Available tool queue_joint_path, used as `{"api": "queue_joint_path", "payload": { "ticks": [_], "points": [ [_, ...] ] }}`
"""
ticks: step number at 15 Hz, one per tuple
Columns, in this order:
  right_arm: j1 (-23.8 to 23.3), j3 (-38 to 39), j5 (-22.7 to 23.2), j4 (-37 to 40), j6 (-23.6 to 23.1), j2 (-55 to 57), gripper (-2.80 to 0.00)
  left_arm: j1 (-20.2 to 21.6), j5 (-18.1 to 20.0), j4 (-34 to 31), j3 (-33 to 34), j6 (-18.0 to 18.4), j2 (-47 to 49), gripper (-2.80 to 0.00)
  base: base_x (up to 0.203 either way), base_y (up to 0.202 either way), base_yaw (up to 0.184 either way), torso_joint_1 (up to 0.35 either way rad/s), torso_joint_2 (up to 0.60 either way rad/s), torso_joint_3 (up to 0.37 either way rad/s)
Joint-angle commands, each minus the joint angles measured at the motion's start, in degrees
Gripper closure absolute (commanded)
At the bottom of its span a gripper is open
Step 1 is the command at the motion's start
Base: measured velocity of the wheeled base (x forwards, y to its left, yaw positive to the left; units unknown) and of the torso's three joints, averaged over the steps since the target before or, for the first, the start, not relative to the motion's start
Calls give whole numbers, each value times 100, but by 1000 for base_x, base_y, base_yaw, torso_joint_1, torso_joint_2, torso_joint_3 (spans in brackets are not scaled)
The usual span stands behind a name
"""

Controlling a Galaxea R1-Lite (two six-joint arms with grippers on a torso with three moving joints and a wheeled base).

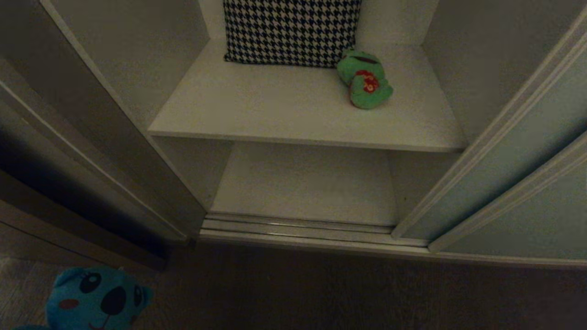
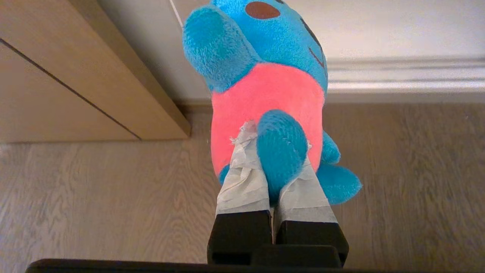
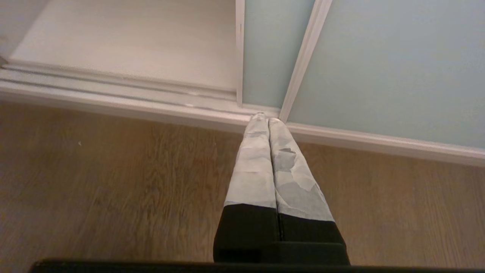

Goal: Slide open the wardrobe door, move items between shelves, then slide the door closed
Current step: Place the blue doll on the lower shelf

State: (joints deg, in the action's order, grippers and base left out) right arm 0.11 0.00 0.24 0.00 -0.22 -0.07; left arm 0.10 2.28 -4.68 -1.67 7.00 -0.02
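The left pincer (image 2: 274, 151) grips the blue bear's (image 1: 94, 298) leg at lower left; the frog (image 1: 364, 78) lies on the upper shelf (image 1: 275, 114); the right pincer (image 3: 265, 119) is clenched, empty.

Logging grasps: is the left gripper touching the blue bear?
Touching. The left wrist view shows the left gripper closed on a limb of the blue bear.

Left gripper (image 2: 274, 167): held low over the floor, taped fingers (image 2: 242, 182) pinched tight on a leg of the blue bear (image 2: 265, 76), which is carried off the ground.
Right gripper (image 3: 268, 120): parked low, pointed forward and down, nothing gripped.
Right fingers (image 3: 254, 167): pressed flat together along their whole length, tape wrapped to the tips.
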Motion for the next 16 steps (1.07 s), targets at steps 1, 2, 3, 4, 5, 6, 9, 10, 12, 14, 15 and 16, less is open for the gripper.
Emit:
{"api": "queue_joint_path", "payload": {
  "ticks": [1,2,3,4,5,6,9,10,12,14,15,16],
  "points": [
    [1,9,4,0,-4,-19,0,8,1,-33,0,3,29,0,0,0,0,2,2,-184],
    [7,9,2,0,-3,-19,0,-1,1,-33,0,3,29,0,0,0,0,4,4,-187],
    [-2,9,2,0,4,-19,0,-1,1,-33,0,3,29,0,0,0,0,6,2,-195],
    [-2,9,8,0,-4,-19,0,-1,1,-33,0,-5,20,0,0,0,0,6,-2,-207],
    [-2,9,2,0,-4,-19,0,1,1,-33,0,-5,20,0,0,0,0,2,2,-199],
    [7,9,2,0,-4,-19,0,2,1,-33,0,3,20,0,0,0,0,2,-1,-205],
    [6,9,10,0,-4,-18,0,-1,22,-42,-9,-5,29,0,0,0,0,2,1,-203],
    [7,9,2,0,-3,-19,0,-1,18,-42,-9,-5,29,0,0,0,0,-2,5,-203],
    [7,9,2,0,-4,-19,0,-1,20,-41,-9,-6,27,0,0,0,0,1,0,-199],
    [-1,9,2,0,-4,-19,0,-1,18,-42,-9,-5,29,0,0,0,0,4,4,-201],
    [-1,9,2,0,-4,-11,0,-1,18,-42,-9,-5,29,0,0,0,0,-2,-3,-198],
    [7,9,2,0,-4,-18,0,-1,18,-42,-9,-5,29,0,0,0,0,1,5,-203]
  ]
}}
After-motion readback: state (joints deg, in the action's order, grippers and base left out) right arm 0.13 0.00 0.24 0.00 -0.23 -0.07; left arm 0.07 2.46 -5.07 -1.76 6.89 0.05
